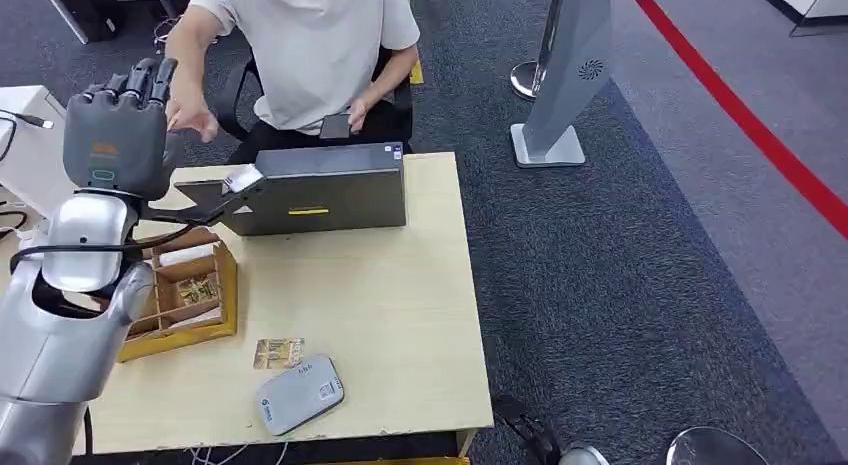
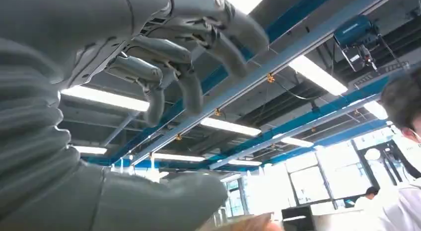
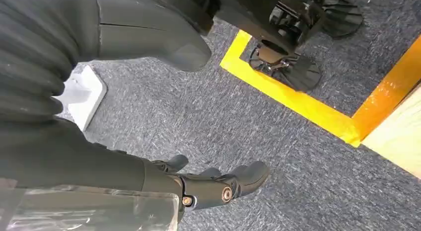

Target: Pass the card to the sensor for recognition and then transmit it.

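Card (image 1: 278,353) lies flat on the desk (image 1: 400,315), near the front edge, just beside the grey sensor (image 1: 299,393), which sits at a slant in front of it. Whether card and sensor touch cannot be told.

Left hand (image 1: 117,125) is raised above the desk's left rear corner, back of the hand toward the head camera, fingers pointing up. In the left wrist view the fingers (image 2: 188,67) are loosely curled and apart, with nothing between them and the thumb (image 2: 164,196): the hand is empty and open.

Right hand (image 3: 213,184) hangs over the grey carpet (image 3: 208,121) beside yellow floor tape (image 3: 293,99). Its fingers are slightly bent and spread, holding nothing.

A wooden compartment box (image 1: 185,300) stands at the desk's left side, with cards in its sections. A dark grey laptop stands open along the rear edge. Behind it sits a person (image 1: 300,55) in a light shirt, one hand (image 1: 190,115) extended close to the robot's left hand, the other holding a dark object at the lap.
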`<state>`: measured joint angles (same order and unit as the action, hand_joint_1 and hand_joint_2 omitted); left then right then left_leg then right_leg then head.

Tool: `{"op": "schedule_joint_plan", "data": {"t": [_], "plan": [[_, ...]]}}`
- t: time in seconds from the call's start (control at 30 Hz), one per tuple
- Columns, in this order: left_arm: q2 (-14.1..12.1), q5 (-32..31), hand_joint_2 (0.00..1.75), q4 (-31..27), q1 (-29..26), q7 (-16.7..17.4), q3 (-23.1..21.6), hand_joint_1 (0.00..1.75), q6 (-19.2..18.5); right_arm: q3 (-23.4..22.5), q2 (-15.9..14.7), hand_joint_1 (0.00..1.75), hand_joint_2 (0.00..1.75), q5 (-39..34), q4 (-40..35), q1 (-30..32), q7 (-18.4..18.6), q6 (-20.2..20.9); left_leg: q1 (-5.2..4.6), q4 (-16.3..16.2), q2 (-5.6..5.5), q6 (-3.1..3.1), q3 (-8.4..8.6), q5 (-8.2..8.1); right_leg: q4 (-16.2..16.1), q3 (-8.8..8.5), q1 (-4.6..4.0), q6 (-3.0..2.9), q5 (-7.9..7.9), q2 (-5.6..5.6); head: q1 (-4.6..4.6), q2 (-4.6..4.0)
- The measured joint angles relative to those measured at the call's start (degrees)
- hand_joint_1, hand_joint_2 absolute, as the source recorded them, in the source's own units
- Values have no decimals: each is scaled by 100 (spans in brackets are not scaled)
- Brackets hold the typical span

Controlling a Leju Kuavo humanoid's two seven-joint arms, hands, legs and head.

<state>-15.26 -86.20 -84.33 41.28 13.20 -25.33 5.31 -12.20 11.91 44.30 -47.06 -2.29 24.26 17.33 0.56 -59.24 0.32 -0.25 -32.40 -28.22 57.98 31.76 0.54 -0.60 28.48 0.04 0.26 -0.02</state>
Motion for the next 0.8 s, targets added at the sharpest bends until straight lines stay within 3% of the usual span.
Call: {"op": "schedule_joint_plan", "data": {"t": [0.23, 0.33, 0.5, 0.63, 0.8], "plan": [[-13, 0, 175, 116, 1, -26, 6, 0, -11, 103, -46, 0, 175, -26, 0, 5, 24, -9, 0, 0, 0, 0, -1, 0, 1, 0, 0, 0, 0, 0, 0, 0], [-127, 0, 175, 262, 20, 187, 20, 0, -29, 129, -63, 0, 175, -118, -2, 25, 42, -35, 0, 1, 2, 0, -3, 0, 2, 0, 0, 0, 0, 2, 0, 0], [-645, 0, 175, 1124, 154, 383, 228, 0, 424, 142, -70, 0, 175, -181, -94, 170, 197, -175, 5, 3, 6, -5, -5, 3, 11, 12, -4, -2, 0, 13, -2, 0], [-1120, 0, 175, 1791, 154, 913, 358, 0, 376, 142, -72, 0, 175, -179, -186, 223, 295, -147, 7, 8, 30, -8, -10, 4, 15, 18, -9, -4, -1, 32, 0, 2], [-1854, 0, 175, 2956, -42, 1285, 1070, 0, 774, 81, -181, 0, 175, -52, -219, 312, 282, 2, 9, 13, 69, -9, -19, 4, 19, 40, -11, -10, -5, 66, 0, 0]]}}
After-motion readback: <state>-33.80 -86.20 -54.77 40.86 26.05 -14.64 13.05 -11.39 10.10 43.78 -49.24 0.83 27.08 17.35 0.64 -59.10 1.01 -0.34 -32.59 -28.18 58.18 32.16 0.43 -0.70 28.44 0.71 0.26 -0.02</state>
